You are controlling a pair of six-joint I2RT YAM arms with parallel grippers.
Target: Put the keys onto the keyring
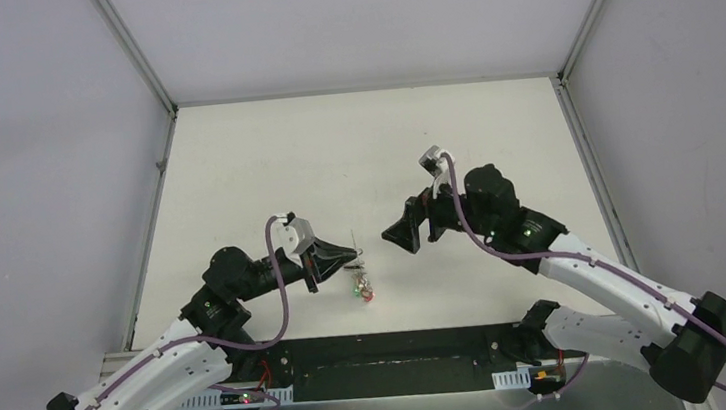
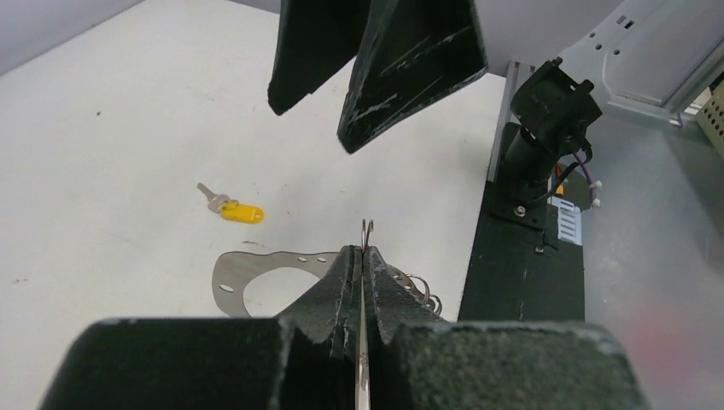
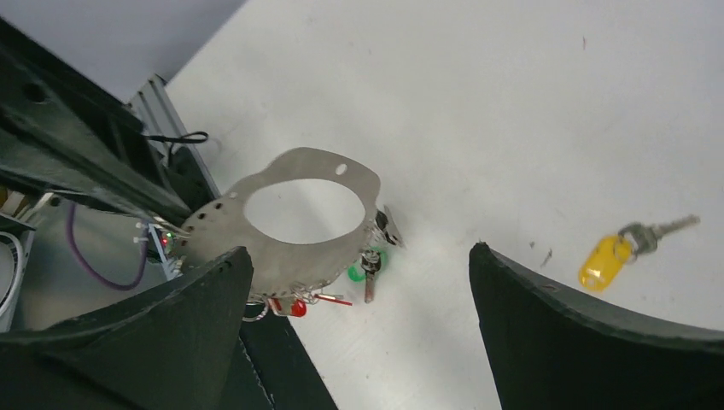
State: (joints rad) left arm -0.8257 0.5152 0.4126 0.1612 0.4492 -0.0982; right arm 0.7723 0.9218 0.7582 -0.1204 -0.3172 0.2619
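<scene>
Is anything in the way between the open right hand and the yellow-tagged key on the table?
Nothing visible. The yellow-tagged key lies alone on the table, apart from the keyring that the shut left hand holds. The right hand is open, touching nothing.

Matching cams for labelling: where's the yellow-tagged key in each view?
Top external: not visible.
Left wrist: the yellow-tagged key lies on the table, left of centre, beyond the shut left claw.
Right wrist: far right, just below mid-height.
Shared landmark: the flat grey ring held in the left claw, in all three views.
</scene>
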